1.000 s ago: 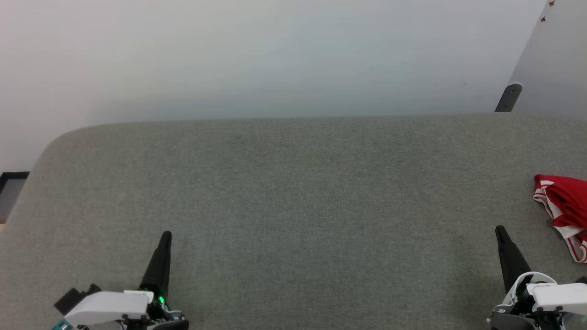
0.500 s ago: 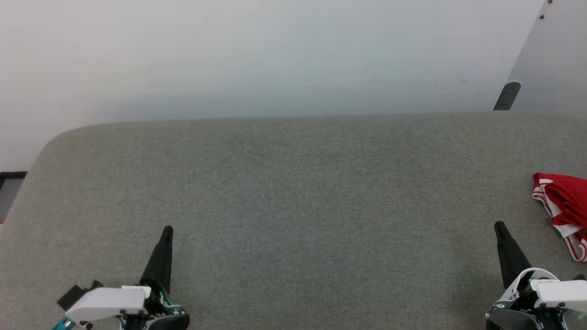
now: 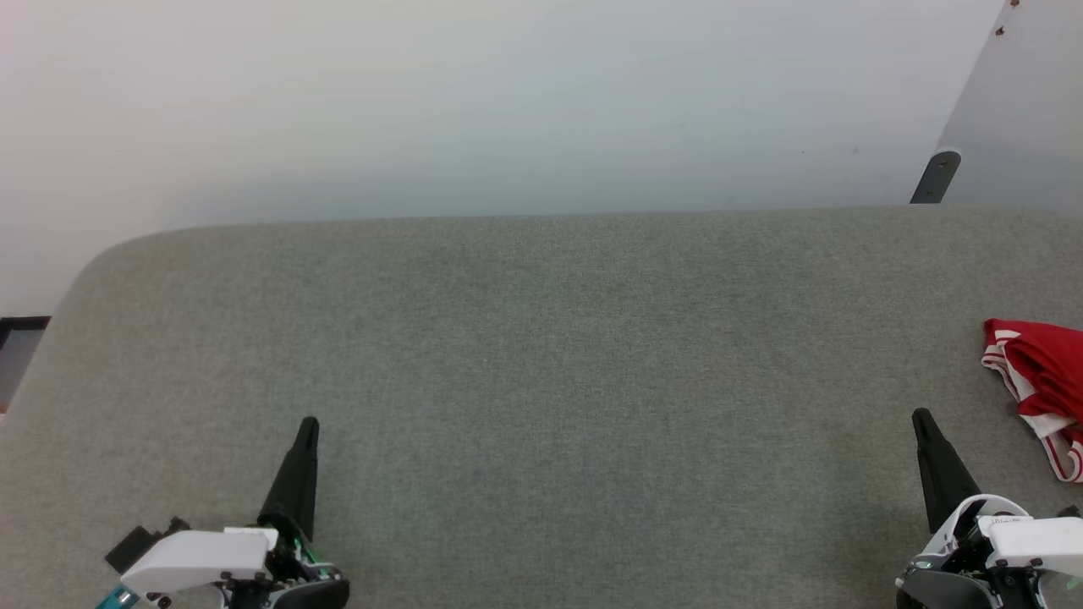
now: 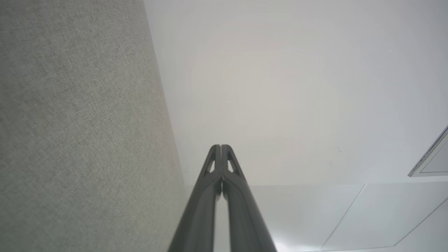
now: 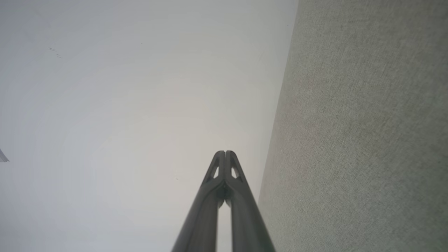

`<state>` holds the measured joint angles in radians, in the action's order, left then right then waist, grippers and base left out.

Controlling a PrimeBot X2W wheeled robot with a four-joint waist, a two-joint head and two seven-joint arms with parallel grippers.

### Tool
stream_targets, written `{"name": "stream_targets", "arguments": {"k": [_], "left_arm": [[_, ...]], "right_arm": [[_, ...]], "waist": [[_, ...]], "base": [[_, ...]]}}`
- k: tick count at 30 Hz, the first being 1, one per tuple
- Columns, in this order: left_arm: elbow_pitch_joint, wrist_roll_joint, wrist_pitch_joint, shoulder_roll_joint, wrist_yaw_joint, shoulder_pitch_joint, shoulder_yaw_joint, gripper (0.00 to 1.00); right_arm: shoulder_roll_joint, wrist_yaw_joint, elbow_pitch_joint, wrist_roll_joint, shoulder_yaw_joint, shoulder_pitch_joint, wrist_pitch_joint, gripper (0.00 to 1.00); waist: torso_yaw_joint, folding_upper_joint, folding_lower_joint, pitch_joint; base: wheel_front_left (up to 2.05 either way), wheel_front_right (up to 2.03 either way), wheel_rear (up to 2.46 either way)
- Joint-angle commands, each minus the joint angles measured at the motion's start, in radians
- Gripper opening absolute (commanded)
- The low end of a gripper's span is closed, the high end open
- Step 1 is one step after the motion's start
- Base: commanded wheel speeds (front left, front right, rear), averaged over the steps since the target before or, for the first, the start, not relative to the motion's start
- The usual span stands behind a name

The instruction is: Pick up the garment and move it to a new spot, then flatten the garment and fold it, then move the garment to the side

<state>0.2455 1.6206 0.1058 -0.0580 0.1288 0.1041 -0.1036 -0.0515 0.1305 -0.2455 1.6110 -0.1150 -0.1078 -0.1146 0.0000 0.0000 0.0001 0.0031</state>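
Note:
The garment (image 3: 1043,382), red with white trim and thin white stripes, lies bunched at the right edge of the grey cloth-covered table (image 3: 550,355), partly cut off by the head view's border. My right gripper (image 3: 920,417) stands shut and empty at the lower right, a short way left of and nearer than the garment. At the lower left my left gripper (image 3: 309,424) is shut too, holding nothing. The left wrist view has the left gripper (image 4: 221,146) with tips pressed together, and the right wrist view has the right gripper (image 5: 225,152) the same.
A pale wall (image 3: 508,101) rises behind the table's far edge. A dark bracket (image 3: 935,176) on a slanted white panel sits at the upper right. The table's rounded left corner (image 3: 101,262) drops off toward a dark object (image 3: 21,326) at the left border.
Between the earliest frame and half a second ago the whole picture shifted slightly, so the camera moved. Since then nothing has visibly changed; both grippers stay shut.

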Motion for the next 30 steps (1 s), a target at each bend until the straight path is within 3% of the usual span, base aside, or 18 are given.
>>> {"name": "stream_targets", "arguments": {"k": [1, 30], "left_arm": [[0.001, 0.0, 0.005, 0.002, 0.003, 0.01, -0.002, 0.0], [0.001, -0.004, 0.007, 0.005, 0.004, 0.011, -0.006, 0.0]], "right_arm": [[0.004, 0.0, 0.0, 0.003, 0.001, -0.004, -0.001, 0.0], [0.004, 0.0, 0.0, 0.003, 0.001, -0.003, -0.001, 0.0]], "waist": [[0.0, 0.0, -0.0001, 0.0], [0.0, 0.0, -0.0001, 0.0]], "base": [[0.0, 0.0, 0.0], [0.0, 0.0, 0.0]]}}
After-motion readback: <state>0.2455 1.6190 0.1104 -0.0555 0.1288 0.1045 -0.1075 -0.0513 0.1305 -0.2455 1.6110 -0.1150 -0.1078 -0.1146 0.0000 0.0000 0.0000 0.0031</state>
